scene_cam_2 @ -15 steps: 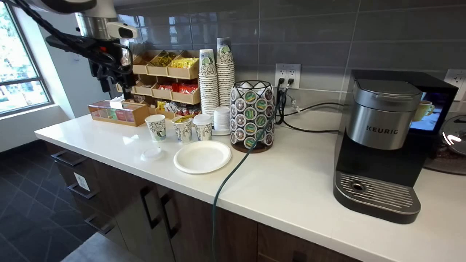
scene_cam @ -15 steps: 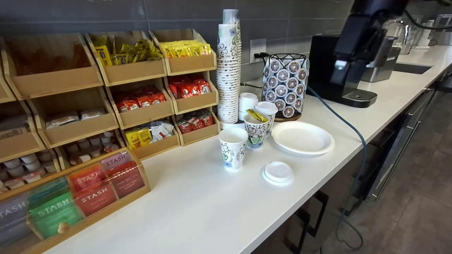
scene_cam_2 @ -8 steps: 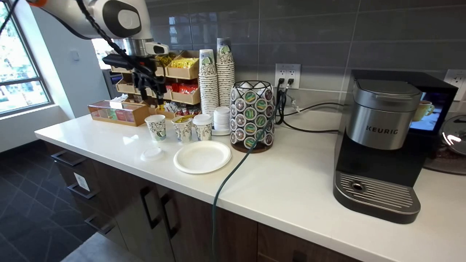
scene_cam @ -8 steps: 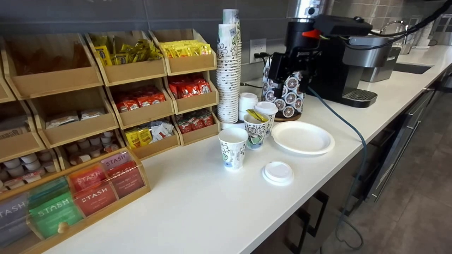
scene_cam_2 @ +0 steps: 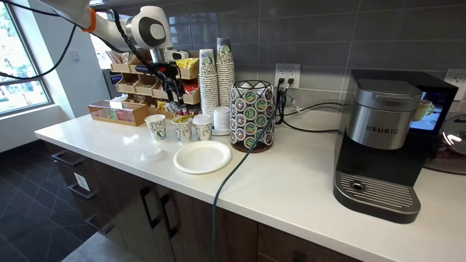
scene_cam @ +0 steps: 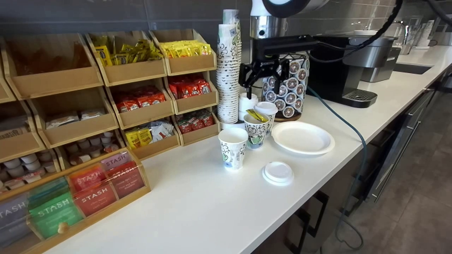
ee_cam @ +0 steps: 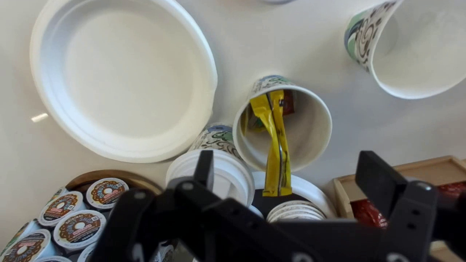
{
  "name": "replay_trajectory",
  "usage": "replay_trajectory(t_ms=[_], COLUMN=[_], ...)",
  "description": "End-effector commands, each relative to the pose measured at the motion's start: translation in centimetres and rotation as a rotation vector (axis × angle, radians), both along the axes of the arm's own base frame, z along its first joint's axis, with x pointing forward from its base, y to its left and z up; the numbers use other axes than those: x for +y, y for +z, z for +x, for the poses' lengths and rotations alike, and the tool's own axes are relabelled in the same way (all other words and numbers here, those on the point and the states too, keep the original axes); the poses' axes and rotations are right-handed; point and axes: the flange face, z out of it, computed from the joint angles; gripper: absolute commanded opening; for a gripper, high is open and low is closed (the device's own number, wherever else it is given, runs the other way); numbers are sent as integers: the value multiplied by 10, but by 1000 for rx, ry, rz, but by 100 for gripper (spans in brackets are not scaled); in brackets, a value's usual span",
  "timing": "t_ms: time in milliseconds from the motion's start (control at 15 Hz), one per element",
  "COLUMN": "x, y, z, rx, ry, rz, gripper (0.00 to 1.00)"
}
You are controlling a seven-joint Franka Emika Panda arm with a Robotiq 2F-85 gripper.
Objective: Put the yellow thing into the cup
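A yellow packet (scene_cam: 257, 115) leans in a patterned paper cup (scene_cam: 255, 135), its upper end sticking out past the rim. Both also show in an exterior view, the packet (scene_cam_2: 185, 119) and its cup (scene_cam_2: 183, 132). In the wrist view the packet (ee_cam: 278, 153) crosses the cup's (ee_cam: 309, 134) rim, with a small red item inside. A second open cup (scene_cam: 233, 151) stands beside it and looks empty in the wrist view (ee_cam: 418, 54). My gripper (scene_cam: 263, 91) is open and empty above the packet's cup; in the wrist view its fingers (ee_cam: 285, 167) lie either side of the packet's end.
A lidded cup (scene_cam: 267, 108) stands close beside the packet's cup. Tall cup stacks (scene_cam: 227, 77) and a pod carousel (scene_cam: 292, 84) rise behind. A white plate (scene_cam: 303, 137) and loose lid (scene_cam: 278, 173) lie in front. Wooden bins (scene_cam: 192, 65) stand at one side.
My arm has swung across the counter and come in above the cups, with the gripper turned and now over the packet's cup. The packet, cups and plate have not moved.
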Motion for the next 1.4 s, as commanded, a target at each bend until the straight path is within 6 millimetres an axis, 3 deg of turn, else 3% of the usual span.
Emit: replay_trajectory(t_ms=[0, 533, 1067, 1333], x=[2, 3, 10, 15], y=[-3, -4, -53, -56], z=[7, 19, 54, 70], rx=[1, -3, 62, 47], ry=[-12, -26, -94, -109], rz=[-2, -7, -112, -187], gripper=[100, 100, 100, 100])
